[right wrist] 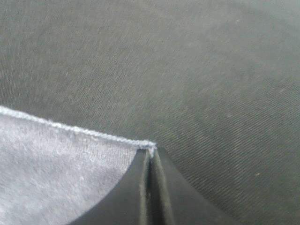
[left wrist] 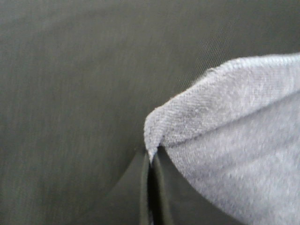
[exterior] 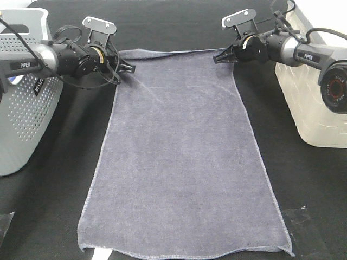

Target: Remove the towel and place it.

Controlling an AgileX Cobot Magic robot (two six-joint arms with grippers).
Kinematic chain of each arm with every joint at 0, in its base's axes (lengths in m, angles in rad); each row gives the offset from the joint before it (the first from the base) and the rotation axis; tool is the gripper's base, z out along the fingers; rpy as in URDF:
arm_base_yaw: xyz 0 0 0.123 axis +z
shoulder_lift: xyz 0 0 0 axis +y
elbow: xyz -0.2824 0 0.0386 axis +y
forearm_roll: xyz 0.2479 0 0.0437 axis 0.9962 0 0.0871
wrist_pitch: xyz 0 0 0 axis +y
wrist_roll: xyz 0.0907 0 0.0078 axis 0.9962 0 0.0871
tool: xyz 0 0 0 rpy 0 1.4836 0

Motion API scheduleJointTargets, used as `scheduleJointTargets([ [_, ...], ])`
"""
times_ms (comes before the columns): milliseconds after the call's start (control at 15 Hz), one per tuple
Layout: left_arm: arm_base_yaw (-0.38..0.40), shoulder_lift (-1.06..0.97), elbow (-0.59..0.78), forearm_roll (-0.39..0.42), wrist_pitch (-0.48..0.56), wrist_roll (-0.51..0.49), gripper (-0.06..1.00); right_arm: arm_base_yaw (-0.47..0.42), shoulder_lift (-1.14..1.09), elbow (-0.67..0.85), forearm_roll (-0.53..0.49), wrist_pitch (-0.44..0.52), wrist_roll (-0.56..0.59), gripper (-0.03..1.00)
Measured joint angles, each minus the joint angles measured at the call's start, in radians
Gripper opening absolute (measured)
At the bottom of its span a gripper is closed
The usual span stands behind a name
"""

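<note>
The greyish-purple towel (exterior: 181,162) lies spread out lengthwise on the black table in the high view, its near edge at the bottom of that view. My left gripper (exterior: 132,67) is shut on the towel's far left corner; the left wrist view shows the corner (left wrist: 197,122) folded up and pinched between the black fingers (left wrist: 159,192). My right gripper (exterior: 218,57) is shut on the far right corner; the right wrist view shows the stitched hem (right wrist: 79,129) ending at the closed fingers (right wrist: 159,192).
A grey perforated basket (exterior: 24,108) stands at the left edge. A white translucent basket (exterior: 309,103) stands at the right. A round black joint of my right arm sits in front of the white basket. The table is covered in black cloth (exterior: 303,184).
</note>
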Motion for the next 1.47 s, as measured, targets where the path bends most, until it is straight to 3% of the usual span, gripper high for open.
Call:
scheduleJointTargets([
  [200, 0.0, 0.015, -0.003, 0.0, 0.025, 0.0, 0.03, 0.001, 0.001, 0.0, 0.0, -0.007, 0.0, 0.1],
  [333, 0.0, 0.015, -0.003, 0.0, 0.01, 0.0, 0.17, 0.001, 0.001, 0.0, 0.001, -0.007, 0.0, 0.3],
  [400, 0.0, 0.015, -0.003, 0.0, -0.009, 0.0, 0.28, 0.001, 0.001, 0.0, 0.001, -0.007, 0.0, 0.37],
  [467, 0.0, 0.015, -0.003, 0.0, -0.049, 0.0, 0.32, 0.001, 0.001, 0.0, 0.001, -0.007, 0.0, 0.42],
  [667, 0.0, 0.015, -0.003, -0.001, -0.187, 0.0, 0.35, 0.001, 0.001, 0.0, 0.006, -0.007, 0.0, 0.46],
  [800, 0.0, 0.015, -0.003, -0.012, -0.193, 0.0, 0.35, 0.001, -0.004, 0.0, 0.007, 0.04, 0.0, 0.46],
  [933, 0.009, 0.015, -0.005, -0.088, -0.151, 0.0, 0.35, 0.001, -0.018, 0.0, 0.007, 0.111, 0.0, 0.46],
  [1000, 0.009, 0.015, -0.005, -0.088, -0.151, 0.0, 0.35, 0.001, -0.018, 0.0, 0.007, 0.111, 0.0, 0.46],
  [1133, 0.022, 0.015, -0.025, -0.213, -0.043, 0.0, 0.35, 0.001, -0.038, 0.0, 0.013, 0.2, 0.0, 0.46],
  [1333, 0.024, 0.015, -0.069, -0.259, 0.054, 0.0, 0.37, 0.001, -0.04, 0.0, 0.02, 0.273, 0.0, 0.48],
  [1467, 0.024, 0.015, -0.095, -0.293, 0.087, 0.0, 0.46, 0.001, -0.042, 0.0, 0.027, 0.329, 0.0, 0.5],
])
